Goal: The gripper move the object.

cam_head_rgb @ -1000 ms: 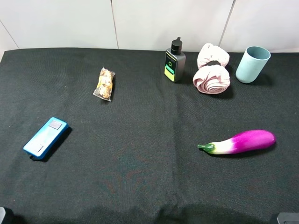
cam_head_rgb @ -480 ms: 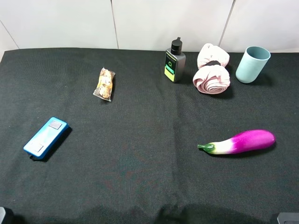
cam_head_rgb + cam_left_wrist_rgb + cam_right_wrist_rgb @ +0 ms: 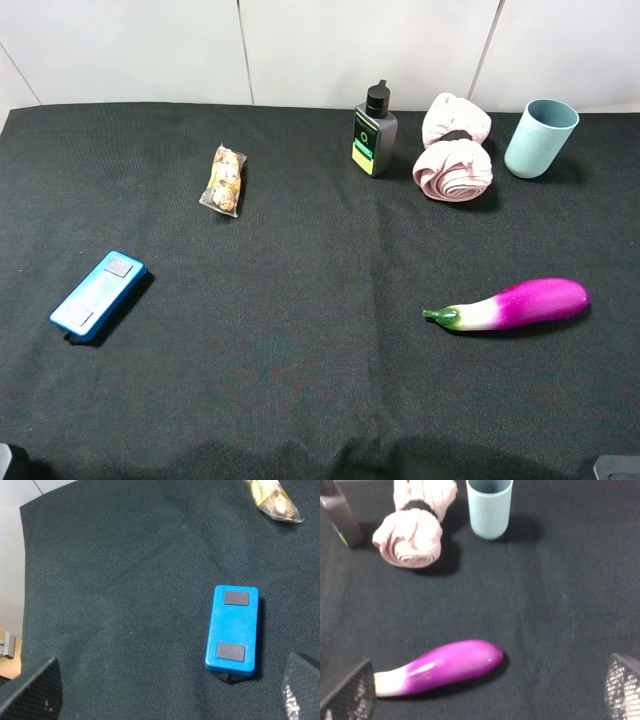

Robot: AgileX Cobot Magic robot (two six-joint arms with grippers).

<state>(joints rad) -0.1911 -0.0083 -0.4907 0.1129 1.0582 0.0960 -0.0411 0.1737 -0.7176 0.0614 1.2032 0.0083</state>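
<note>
The pale blue-green cup [image 3: 540,138] stands upright at the far right of the black table, open end up; it also shows in the right wrist view [image 3: 489,507]. My right gripper [image 3: 485,692] is open and empty, well short of the cup, with a purple eggplant [image 3: 440,666] lying between them. Only its fingertips [image 3: 347,692] show. My left gripper [image 3: 167,695] is open and empty at the near left, well above and short of a blue box [image 3: 232,628]. In the exterior view only slivers of the arms show at the bottom corners.
A rolled pink cloth [image 3: 455,160] lies just left of the cup, then a grey bottle with green label [image 3: 374,130]. The eggplant [image 3: 510,304] lies at the mid right. A snack packet [image 3: 225,180] and the blue box [image 3: 98,293] lie on the left.
</note>
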